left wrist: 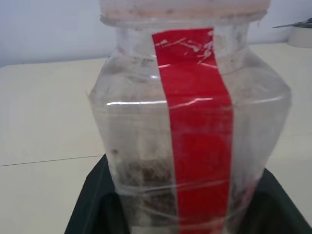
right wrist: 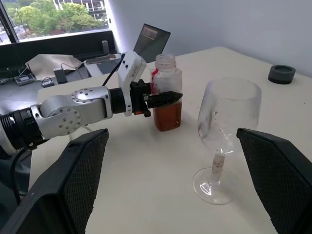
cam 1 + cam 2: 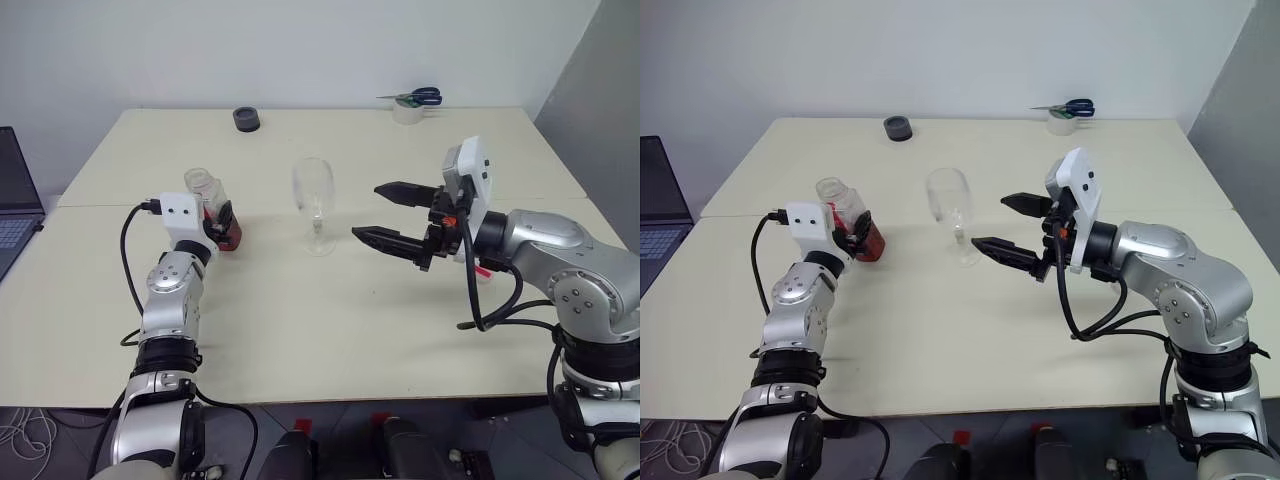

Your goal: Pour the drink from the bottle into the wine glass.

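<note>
Standing upright on the pale tabletop (image 3: 300,330), the bottle (image 2: 167,92) is pinched by the left gripper (image 2: 163,99), whose black fingers (image 2: 165,98) are closed against its sides at about mid-height. The bottle's wide neck is seen open at the top in the right wrist view, and the reddish-amber drink (image 2: 168,116) fills roughly its lower half. A red label strip (image 1: 197,126) is seen running down the clear wall in the left wrist view.

The wine glass (image 3: 314,205) is set upright on its round foot near the middle of the tabletop, to the right of the bottle and apart from it; its bowl appears empty. The right gripper (image 3: 390,213) is held level above the tabletop just to the right of the glass, its fingers spread wide and pointed toward the bowl without touching it.

Toward the far edge, a dark round object (image 3: 247,119) is seen, and a tape roll (image 3: 406,112) with blue-handled scissors (image 3: 420,97) laid on top. A laptop (image 3: 15,200) is placed beyond the left edge.
</note>
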Robot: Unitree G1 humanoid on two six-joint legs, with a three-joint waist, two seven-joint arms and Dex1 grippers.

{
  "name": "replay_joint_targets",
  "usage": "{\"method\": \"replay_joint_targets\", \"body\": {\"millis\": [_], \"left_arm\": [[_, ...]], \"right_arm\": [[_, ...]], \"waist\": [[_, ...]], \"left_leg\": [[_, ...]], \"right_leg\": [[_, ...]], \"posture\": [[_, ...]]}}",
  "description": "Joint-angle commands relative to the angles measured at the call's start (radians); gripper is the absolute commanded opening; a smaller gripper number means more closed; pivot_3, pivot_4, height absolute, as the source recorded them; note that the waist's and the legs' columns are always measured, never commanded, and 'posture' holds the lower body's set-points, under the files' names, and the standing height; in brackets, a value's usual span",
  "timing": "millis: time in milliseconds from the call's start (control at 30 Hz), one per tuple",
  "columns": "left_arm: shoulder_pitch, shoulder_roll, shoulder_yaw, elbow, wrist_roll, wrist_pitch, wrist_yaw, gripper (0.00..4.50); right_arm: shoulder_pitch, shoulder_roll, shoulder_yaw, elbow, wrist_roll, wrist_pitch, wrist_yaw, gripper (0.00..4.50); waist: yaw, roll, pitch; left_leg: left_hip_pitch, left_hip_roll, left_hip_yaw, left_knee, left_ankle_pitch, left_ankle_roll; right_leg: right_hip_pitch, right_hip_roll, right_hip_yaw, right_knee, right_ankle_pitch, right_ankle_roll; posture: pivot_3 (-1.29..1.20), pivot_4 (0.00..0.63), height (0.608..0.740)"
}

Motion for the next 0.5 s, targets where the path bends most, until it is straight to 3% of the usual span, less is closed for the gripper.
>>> {"method": "replay_joint_targets", "body": {"millis": [33,233,500], "left_arm": [[-0.02,0.009,0.006,-0.016,-0.001,-0.015,0.004,1.82],[-0.028,0.019,-0.041,-0.059,0.048,0.011,0.013,1.82],[-0.17,0.052,-0.133,-0.066,0.125,0.022,-0.036,1.82]], "right_arm": [[-0.021,-0.002,-0.019,-0.038,0.019,-0.008,-0.011,4.5],[-0.02,0.003,-0.019,-0.037,0.019,-0.012,-0.024,4.5],[-0.022,0.091,0.037,0.007,-0.09,-0.129,-0.085,4.5]], "waist": [[0.0,0.0,0.0],[0.0,0.0,0.0],[-0.001,0.0,0.0]], "left_leg": [[0.0,0.0,0.0,0.0,0.0,0.0],[0.0,0.0,0.0,0.0,0.0,0.0],[-0.001,-0.001,0.0,0.001,0.0,0.0]], "right_leg": [[0.0,0.0,0.0,0.0,0.0,0.0],[0.0,0.0,0.0,0.0,0.0,0.0],[-0.001,0.0,0.0,0.0,0.0,0.0]], "posture": [[0.0,0.15,0.74],[0.0,0.15,0.74],[0.0,0.15,0.74]]}}
